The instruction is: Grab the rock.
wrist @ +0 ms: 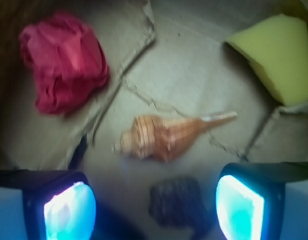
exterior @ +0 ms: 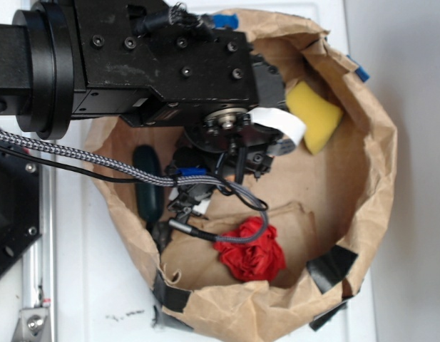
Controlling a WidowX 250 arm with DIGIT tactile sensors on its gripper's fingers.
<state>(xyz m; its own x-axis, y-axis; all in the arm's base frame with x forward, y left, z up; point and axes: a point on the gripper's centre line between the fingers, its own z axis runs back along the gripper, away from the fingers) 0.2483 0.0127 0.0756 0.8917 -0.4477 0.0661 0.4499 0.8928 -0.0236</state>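
Observation:
In the wrist view the rock (wrist: 176, 202) is a small dark rough lump lying on the brown paper floor, between my two fingers and closer to the right one. My gripper (wrist: 154, 210) is open, its glowing blue pads (wrist: 70, 214) wide apart and touching nothing. Just beyond the rock lies the tan striped spiral seashell (wrist: 163, 137). In the exterior view the black arm hangs over the paper bag (exterior: 362, 192); the rock is hidden beneath it, and the gripper (exterior: 182, 206) is mostly covered.
A crumpled red paper ball (wrist: 61, 60) (exterior: 252, 251) lies left of the shell. A yellow sponge wedge (wrist: 276, 55) (exterior: 312, 112) leans at the bag's far right wall. The bag's rolled paper walls ring everything. A dark oblong object (exterior: 148, 182) lies beside the arm.

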